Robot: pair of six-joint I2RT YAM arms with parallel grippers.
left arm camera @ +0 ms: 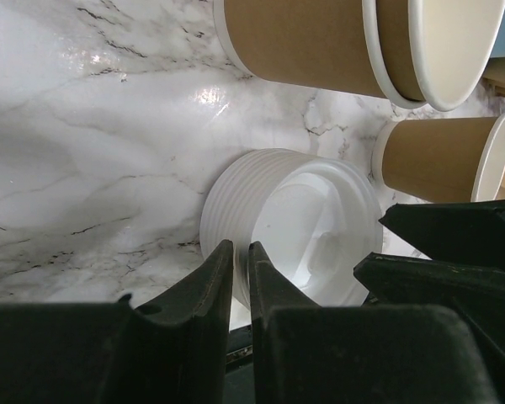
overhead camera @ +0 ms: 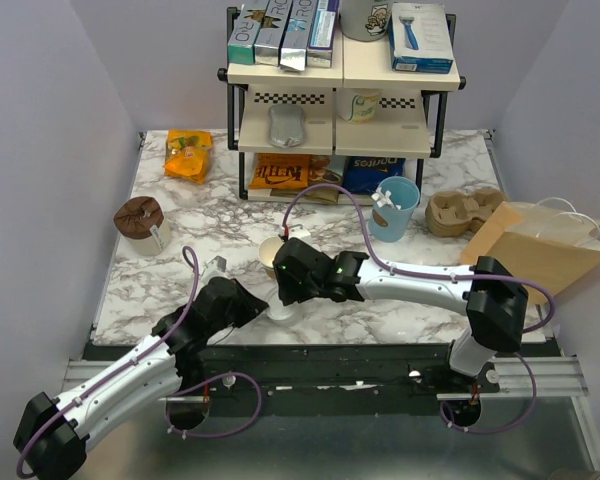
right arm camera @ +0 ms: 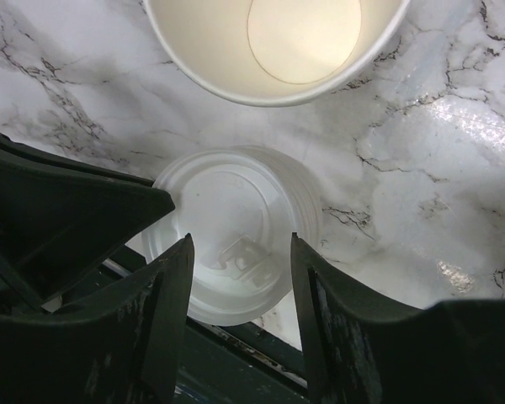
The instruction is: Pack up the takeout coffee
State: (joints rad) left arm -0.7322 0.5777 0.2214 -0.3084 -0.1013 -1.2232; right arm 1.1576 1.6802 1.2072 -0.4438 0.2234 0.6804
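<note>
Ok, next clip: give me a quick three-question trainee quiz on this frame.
1. True or false: the paper cup next to the stack of white lids has no lid on.
2. Whose jaws hang open over that stack? A) left gripper B) right gripper
3. What lies at the table's right edge?

Key: 1 true; 2 B; 3 the brown paper bag.

1. The left arm [overhead camera: 130, 375] lies low from its base, stretched forward and to the right.
2. The left gripper [overhead camera: 262, 306] has its fingers [left arm camera: 206, 282] nearly together, with only a thin slit between them.
3. The right arm [overhead camera: 420, 285] reaches leftward across the front, wrist tipped down.
4. The right gripper [right arm camera: 240, 252] is about half open.
5. The two grippers sit just beside each other.
</note>
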